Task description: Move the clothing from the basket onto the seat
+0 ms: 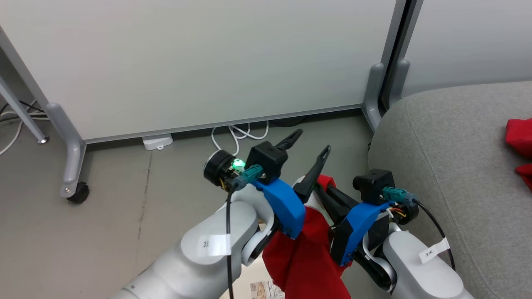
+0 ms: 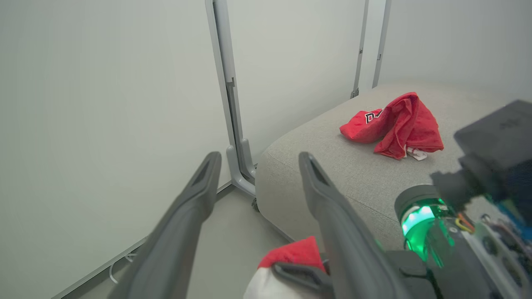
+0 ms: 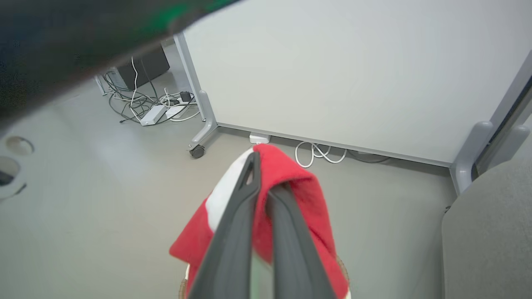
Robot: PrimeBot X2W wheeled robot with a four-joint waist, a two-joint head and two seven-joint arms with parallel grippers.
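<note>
My right gripper [image 3: 266, 182] is shut on a red garment with a white band [image 3: 301, 199], which drapes over its fingers. In the head view that clothing [image 1: 305, 249] hangs below the right gripper [image 1: 326, 193], over the basket [image 1: 254, 276], of which little shows. Just left of it, my left gripper [image 1: 311, 144] stands open and holds nothing. Its open fingers [image 2: 203, 182] point past the garment's top [image 2: 295, 253] toward the seat [image 2: 353, 174]. A red jersey with number print [image 2: 390, 124] lies crumpled on the grey seat [image 1: 457, 166].
White partition panels [image 1: 187, 62] on wheeled grey feet [image 1: 72, 182] stand behind, with white cables [image 1: 241, 135] on the floor. The basket's brown rim [image 3: 181, 287] peeks out under the garment. Grey floor [image 1: 83, 232] lies to the left.
</note>
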